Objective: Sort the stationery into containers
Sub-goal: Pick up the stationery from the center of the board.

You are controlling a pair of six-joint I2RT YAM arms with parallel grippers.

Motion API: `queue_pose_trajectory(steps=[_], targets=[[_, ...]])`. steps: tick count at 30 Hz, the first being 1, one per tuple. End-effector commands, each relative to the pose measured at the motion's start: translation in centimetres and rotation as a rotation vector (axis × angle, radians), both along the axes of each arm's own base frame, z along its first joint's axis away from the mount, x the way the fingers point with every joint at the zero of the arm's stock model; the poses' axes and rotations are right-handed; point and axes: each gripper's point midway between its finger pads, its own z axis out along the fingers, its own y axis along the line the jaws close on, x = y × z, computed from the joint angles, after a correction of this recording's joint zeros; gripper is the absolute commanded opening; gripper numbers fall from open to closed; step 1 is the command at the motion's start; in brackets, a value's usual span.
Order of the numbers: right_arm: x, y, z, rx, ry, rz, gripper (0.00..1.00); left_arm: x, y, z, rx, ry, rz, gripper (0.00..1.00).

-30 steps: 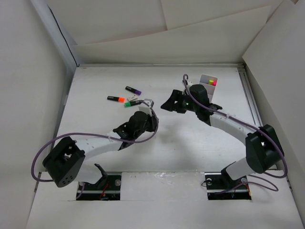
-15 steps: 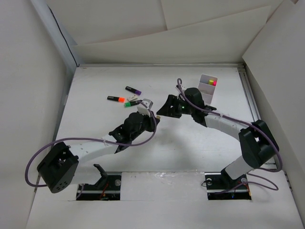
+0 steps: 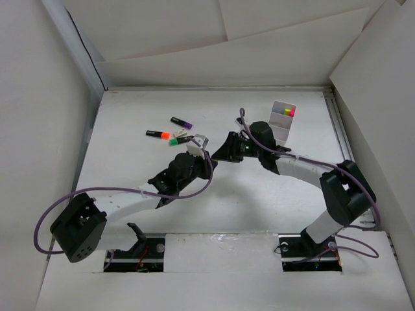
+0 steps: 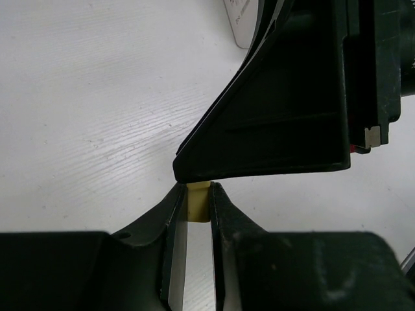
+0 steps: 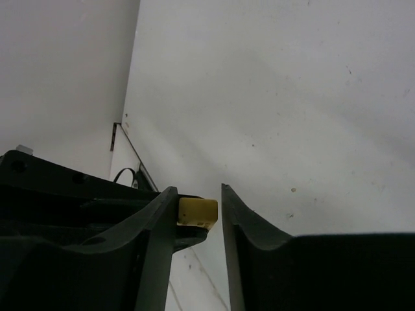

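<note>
My left gripper [image 4: 196, 194] is shut on a small pale-yellow piece [image 4: 197, 201] of stationery, holding it above the table's middle. My right gripper [image 5: 198, 189] meets it tip to tip [image 3: 217, 155]. Its jaws straddle the same yellow piece [image 5: 198, 212]: one finger touches it and a narrow gap remains at the other. Three markers lie at the back left, one with a purple end [image 3: 182, 122], one with an orange end [image 3: 157, 135] and one with a green end [image 3: 179, 140]. The white container [image 3: 280, 119] stands at the back right, with yellow and pink ends showing in one compartment.
White walls enclose the table on the left, back and right. A raised rail [image 3: 342, 139] runs along the right side. Both arms' purple cables [image 3: 61, 201] loop over the near part of the table.
My right gripper has moved left to my left gripper's tips, and its jaws have narrowed around the yellow piece. My left arm shifted slightly and stays shut on the piece.
</note>
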Motion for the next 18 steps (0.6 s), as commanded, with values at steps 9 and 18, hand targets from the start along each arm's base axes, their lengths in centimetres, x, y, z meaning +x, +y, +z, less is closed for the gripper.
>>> queue_pose_trajectory(steps=[9, 18], targets=[[0.2, 0.7, 1.3, 0.079, -0.029, 0.014, 0.20, 1.0, 0.0, 2.6, -0.047, -0.071, 0.030, 0.05], [3.5, -2.0, 1.7, 0.080, -0.038, -0.093, 0.14, 0.9, 0.9, 3.8, -0.079, -0.097, 0.067, 0.56]])
